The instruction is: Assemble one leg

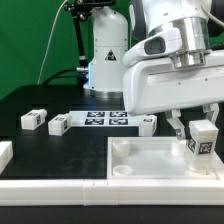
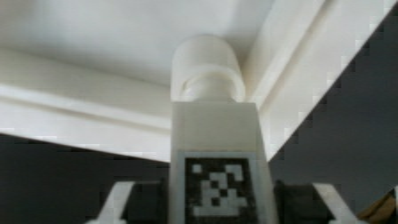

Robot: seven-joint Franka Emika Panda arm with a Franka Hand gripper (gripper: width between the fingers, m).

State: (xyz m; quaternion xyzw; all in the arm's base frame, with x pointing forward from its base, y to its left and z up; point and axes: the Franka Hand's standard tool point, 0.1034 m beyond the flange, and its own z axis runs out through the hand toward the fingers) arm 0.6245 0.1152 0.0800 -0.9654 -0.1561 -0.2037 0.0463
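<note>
My gripper (image 1: 198, 130) is shut on one white leg (image 1: 203, 142) and holds it upright over the near right corner of the large white tray-like piece (image 1: 140, 160). In the wrist view the leg (image 2: 217, 140) runs up the middle between my fingers (image 2: 121, 198), its tag facing the camera. Its rounded end points into the tray's inner corner (image 2: 107, 60). Whether that end touches the tray is hidden. Three more legs lie on the black table: two at the exterior view's left (image 1: 33, 119) (image 1: 60, 125) and one (image 1: 148, 123) by the marker board.
The marker board (image 1: 105, 120) lies flat behind the tray. A white part (image 1: 5, 152) sits at the exterior view's left edge. A long white rail (image 1: 60, 190) runs along the front. The arm's base (image 1: 105, 60) stands at the back.
</note>
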